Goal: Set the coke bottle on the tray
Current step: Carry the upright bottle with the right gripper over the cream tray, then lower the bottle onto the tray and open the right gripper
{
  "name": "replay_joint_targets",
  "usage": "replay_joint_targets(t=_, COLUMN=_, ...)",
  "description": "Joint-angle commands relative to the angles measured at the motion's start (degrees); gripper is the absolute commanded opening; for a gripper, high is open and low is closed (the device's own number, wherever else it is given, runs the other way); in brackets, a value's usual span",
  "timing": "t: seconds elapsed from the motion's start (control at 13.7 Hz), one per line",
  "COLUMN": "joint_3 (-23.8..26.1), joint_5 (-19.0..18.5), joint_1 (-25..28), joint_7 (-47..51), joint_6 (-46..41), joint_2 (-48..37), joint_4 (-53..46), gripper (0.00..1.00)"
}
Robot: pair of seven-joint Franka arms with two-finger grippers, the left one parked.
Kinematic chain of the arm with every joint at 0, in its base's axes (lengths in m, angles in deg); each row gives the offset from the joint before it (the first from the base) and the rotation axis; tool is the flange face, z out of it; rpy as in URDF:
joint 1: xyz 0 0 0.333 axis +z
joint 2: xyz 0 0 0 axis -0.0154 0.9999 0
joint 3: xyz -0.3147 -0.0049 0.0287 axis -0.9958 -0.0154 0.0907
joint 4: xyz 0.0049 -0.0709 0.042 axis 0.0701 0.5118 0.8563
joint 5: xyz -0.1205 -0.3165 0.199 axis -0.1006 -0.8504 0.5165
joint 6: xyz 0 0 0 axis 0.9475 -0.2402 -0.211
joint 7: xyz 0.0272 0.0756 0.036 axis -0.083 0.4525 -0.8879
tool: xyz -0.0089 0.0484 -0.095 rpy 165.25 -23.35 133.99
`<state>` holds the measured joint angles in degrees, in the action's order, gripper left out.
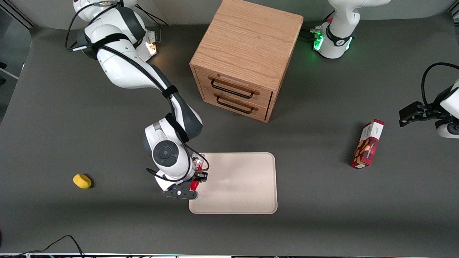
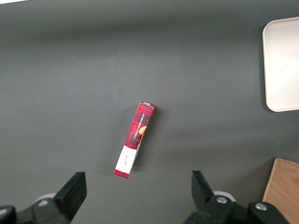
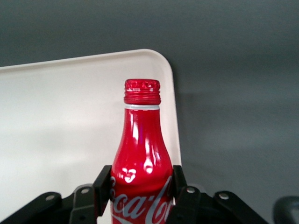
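My right gripper [image 1: 196, 179] is shut on the coke bottle [image 3: 141, 154], a slim red bottle with white script. Both fingers [image 3: 102, 184] press on its body below the neck. In the front view only a sliver of the red bottle [image 1: 194, 185] shows under the wrist, over the rim of the beige tray [image 1: 240, 186] at the edge toward the working arm's end. In the right wrist view the bottle's cap lies over the tray [image 3: 60, 130] near a rounded corner. I cannot tell whether the bottle rests on the tray or hangs above it.
A wooden two-drawer cabinet [image 1: 247, 57] stands farther from the front camera than the tray. A red snack box [image 1: 367, 144] lies toward the parked arm's end and also shows in the left wrist view [image 2: 134, 140]. A yellow object [image 1: 82, 181] lies toward the working arm's end.
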<state>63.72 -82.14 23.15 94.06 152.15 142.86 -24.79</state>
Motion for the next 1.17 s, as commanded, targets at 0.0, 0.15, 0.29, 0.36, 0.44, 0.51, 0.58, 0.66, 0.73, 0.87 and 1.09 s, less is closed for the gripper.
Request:
replay_joint_targets(t=0.0, joint_3=-1.0, joint_5=-0.5, joint_1=1.0, joint_7=-2.1, joint_6=2.0, joint_2=3.2, joint_4=-3.0, gripper=0.00)
replay_joint_targets(t=0.15, joint_3=-1.0, joint_5=-0.5, joint_1=1.0, joint_7=-5.2, joint_6=2.3, joint_2=4.4, joint_4=-3.0, gripper=0.00)
replay_joint_targets(t=0.29, joint_3=-0.9, joint_5=-0.4, joint_1=0.7, joint_7=-7.2, joint_6=2.6, joint_2=4.9, joint_4=-2.9, gripper=0.00)
replay_joint_targets(t=0.36, joint_3=-0.9, joint_5=-0.4, joint_1=0.7, joint_7=-7.5, joint_6=2.7, joint_2=5.2, joint_4=-2.9, gripper=0.00)
replay_joint_targets(t=0.44, joint_3=-0.9, joint_5=-0.4, joint_1=0.6, joint_7=-7.7, joint_6=2.7, joint_2=5.3, joint_4=-2.9, gripper=0.00)
replay_joint_targets(t=0.51, joint_3=-0.9, joint_5=-0.4, joint_1=0.6, joint_7=-7.7, joint_6=3.2, joint_2=5.5, joint_4=-2.8, gripper=0.00)
replay_joint_targets(t=0.58, joint_3=-0.9, joint_5=-0.4, joint_1=0.5, joint_7=-7.7, joint_6=3.7, joint_2=5.7, joint_4=-2.8, gripper=0.00)
replay_joint_targets(t=0.66, joint_3=-1.0, joint_5=-0.4, joint_1=0.6, joint_7=-7.6, joint_6=3.9, joint_2=5.7, joint_4=-2.7, gripper=0.00)
replay_joint_targets(t=0.73, joint_3=-1.0, joint_5=-0.4, joint_1=0.6, joint_7=-7.4, joint_6=4.0, joint_2=5.7, joint_4=-2.7, gripper=0.11)
replay_joint_targets(t=0.87, joint_3=-1.0, joint_5=-0.5, joint_1=0.7, joint_7=-7.1, joint_6=4.1, joint_2=5.7, joint_4=-2.5, gripper=0.99)
replay_joint_targets(t=1.09, joint_3=-1.0, joint_5=-0.5, joint_1=0.4, joint_7=-7.6, joint_6=4.1, joint_2=5.7, joint_4=-2.4, gripper=1.00)
